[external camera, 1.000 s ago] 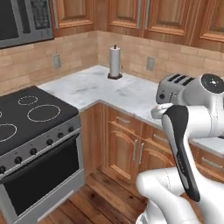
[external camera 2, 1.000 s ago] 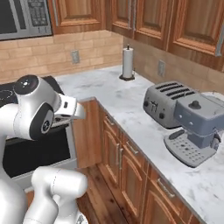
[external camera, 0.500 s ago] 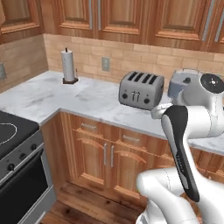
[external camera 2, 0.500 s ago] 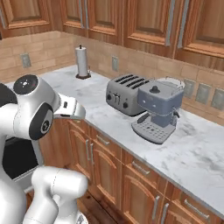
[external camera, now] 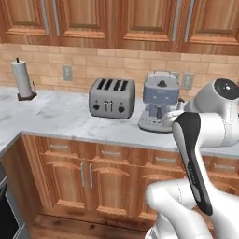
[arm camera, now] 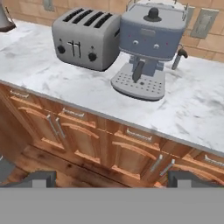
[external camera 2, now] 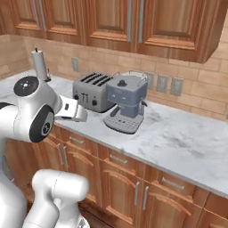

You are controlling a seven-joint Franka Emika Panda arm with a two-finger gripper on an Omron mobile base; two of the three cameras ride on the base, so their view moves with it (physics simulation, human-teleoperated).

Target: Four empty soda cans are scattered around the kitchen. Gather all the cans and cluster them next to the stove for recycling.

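The tool (arm camera: 112, 179) hangs with its two dark fingertips (arm camera: 41, 178) spread wide apart at the bottom of the hand view, nothing between them, pointed down over the marble bench (arm camera: 57, 78) and the wooden cabinet fronts (arm camera: 127, 153) below it. A grey four-slot toaster (external camera: 112, 97) sits at the centre of the left base view, touching or just beside a blue-grey espresso machine (external camera: 159, 100) to its right. A paper towel roll (external camera: 23, 79) stands well apart at the far left of that frame. The white arm (external camera 2: 35, 111) fills the left side of the right base view, its hand held just off the bench edge.

No soda can is to be seen on this stretch of bench, on the floor strip at the lower left, or in the tool. A sliver of dark appliance at the lower left corner of the left base view may be the stove's side; I cannot tell for certain. Judged from this, the gathering looks hardly begun: nothing is carried, nothing clustered by the stove, and the robot appears to be scanning for a first can.
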